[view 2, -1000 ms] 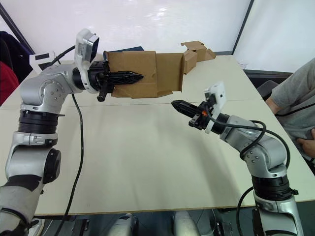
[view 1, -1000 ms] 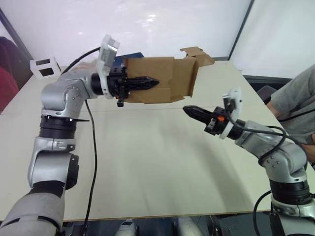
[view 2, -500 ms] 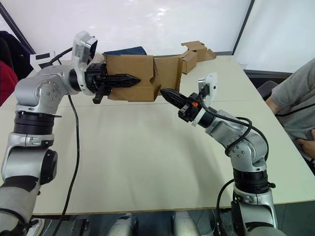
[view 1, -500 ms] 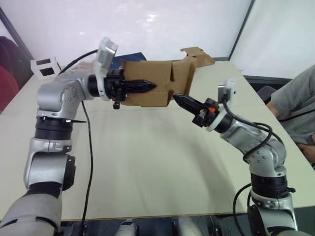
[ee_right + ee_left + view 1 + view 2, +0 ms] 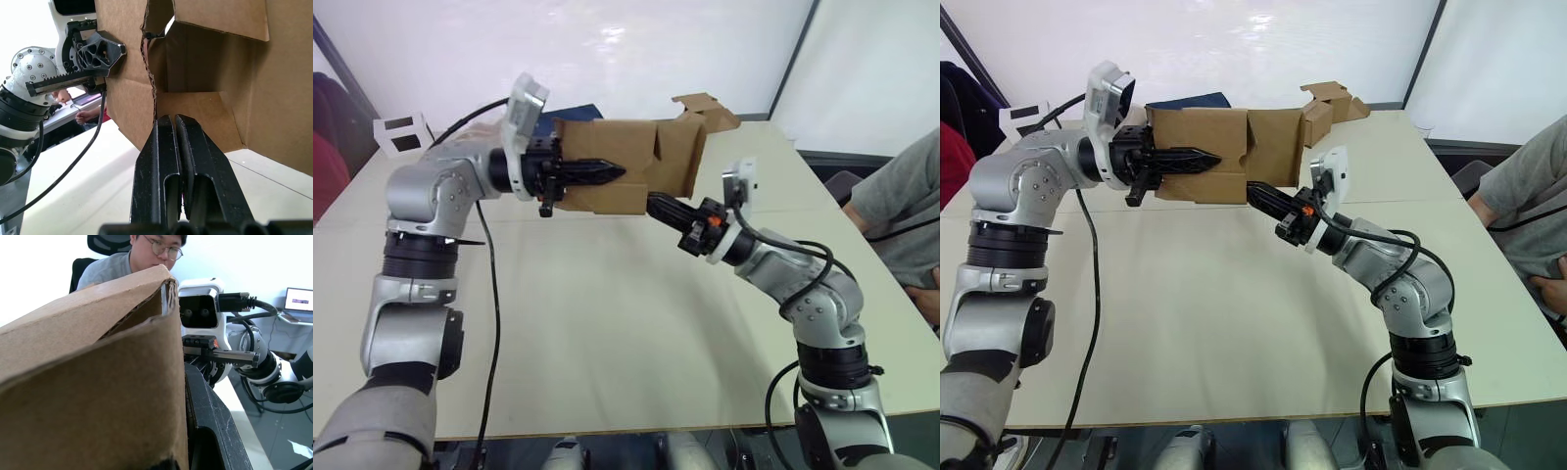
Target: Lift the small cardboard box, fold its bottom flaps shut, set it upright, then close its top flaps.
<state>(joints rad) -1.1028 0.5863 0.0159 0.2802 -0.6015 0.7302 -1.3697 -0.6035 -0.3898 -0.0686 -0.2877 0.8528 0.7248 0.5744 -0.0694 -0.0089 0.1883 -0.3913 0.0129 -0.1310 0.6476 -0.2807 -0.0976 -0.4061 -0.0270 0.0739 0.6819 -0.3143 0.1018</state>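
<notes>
Small cardboard box [image 5: 626, 164] stays clamped by left gripper [image 5: 607, 170]; closed right gripper [image 5: 1258, 192] has reached its bottom flaps [image 5: 195, 105] to fold them.

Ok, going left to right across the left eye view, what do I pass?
White box with black windows → left gripper → small cardboard box, held up off the table → right gripper → person's sleeve.

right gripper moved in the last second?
Yes. The right gripper has swung toward the robot's left and up, from over the table to the small cardboard box.
</notes>
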